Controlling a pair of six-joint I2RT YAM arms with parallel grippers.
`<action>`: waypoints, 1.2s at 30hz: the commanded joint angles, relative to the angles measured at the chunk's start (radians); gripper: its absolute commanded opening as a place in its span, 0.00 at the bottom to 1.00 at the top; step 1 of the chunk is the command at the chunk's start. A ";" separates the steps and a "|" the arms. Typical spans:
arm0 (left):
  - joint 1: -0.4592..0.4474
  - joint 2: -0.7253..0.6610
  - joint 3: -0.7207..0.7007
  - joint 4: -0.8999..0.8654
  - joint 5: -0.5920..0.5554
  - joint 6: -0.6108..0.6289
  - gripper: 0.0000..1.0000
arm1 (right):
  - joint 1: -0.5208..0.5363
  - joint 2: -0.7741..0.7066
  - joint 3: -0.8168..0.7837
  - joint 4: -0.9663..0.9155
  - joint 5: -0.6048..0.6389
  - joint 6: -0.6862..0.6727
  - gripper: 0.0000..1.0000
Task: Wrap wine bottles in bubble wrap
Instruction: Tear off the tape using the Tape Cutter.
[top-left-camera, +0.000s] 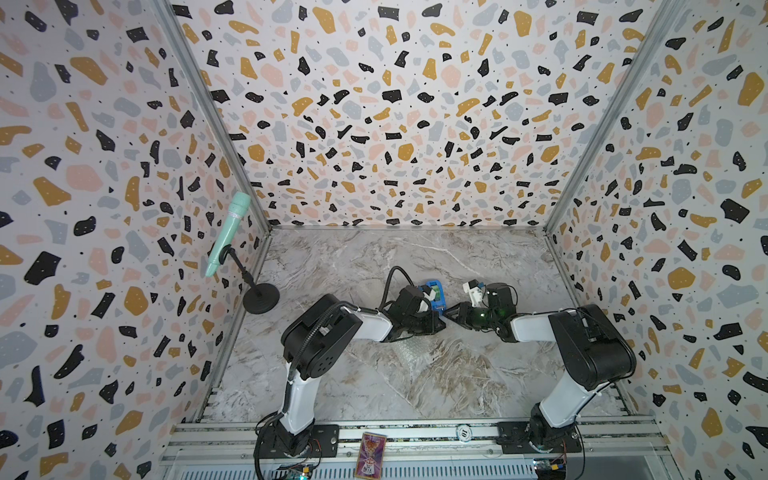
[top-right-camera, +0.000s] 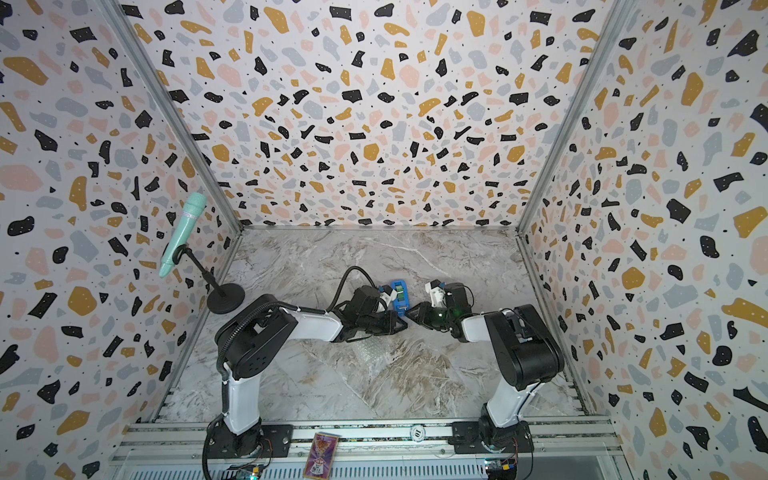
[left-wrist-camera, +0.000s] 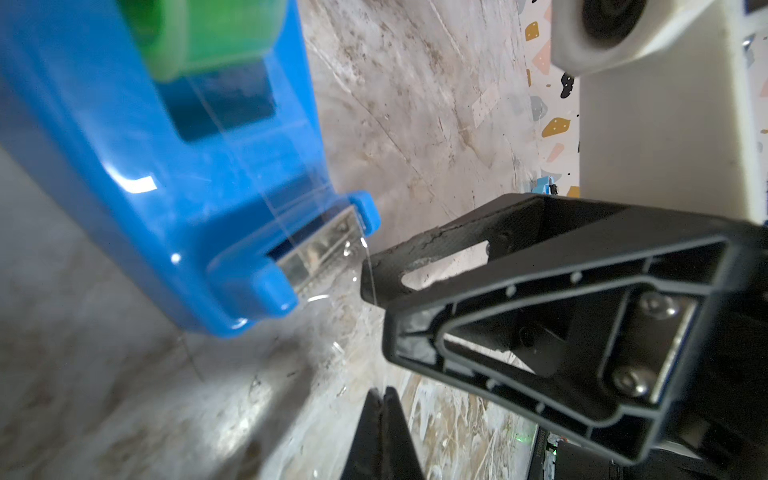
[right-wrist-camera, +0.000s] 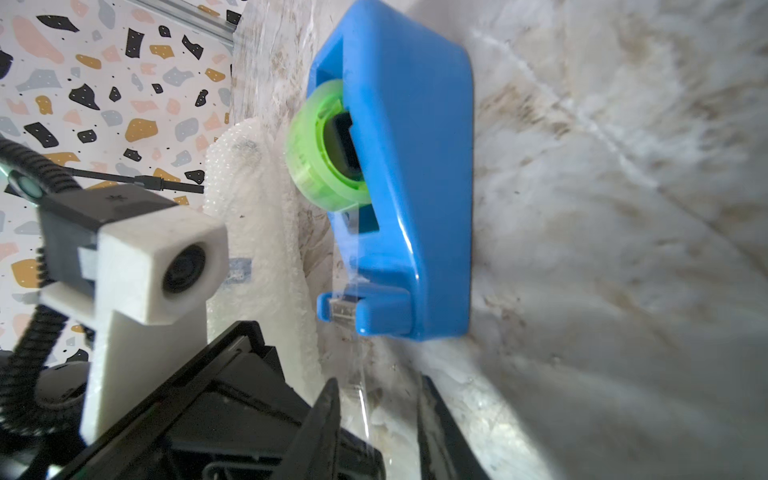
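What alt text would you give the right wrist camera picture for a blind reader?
A blue tape dispenser with a green roll sits on a marble table, a clear strip of tape running from its cutter towards the parted fingers of the right pincer. Beside it lies a bundle of bubble wrap, partly hidden by the other arm's camera.

The tape dispenser (top-left-camera: 434, 296) stands on the table (top-left-camera: 374, 257) just behind the bubble wrap (top-left-camera: 409, 349), the microphone (top-left-camera: 228, 232) far to its left.
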 joint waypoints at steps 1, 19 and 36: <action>-0.003 -0.033 0.018 -0.026 0.031 0.023 0.00 | -0.003 0.016 0.004 0.055 -0.041 0.029 0.32; -0.012 -0.033 0.038 -0.047 0.047 0.031 0.00 | 0.044 0.116 0.067 -0.046 0.050 -0.064 0.21; -0.015 -0.043 0.091 -0.197 0.025 0.154 0.00 | 0.038 -0.020 0.010 -0.092 0.241 -0.167 0.35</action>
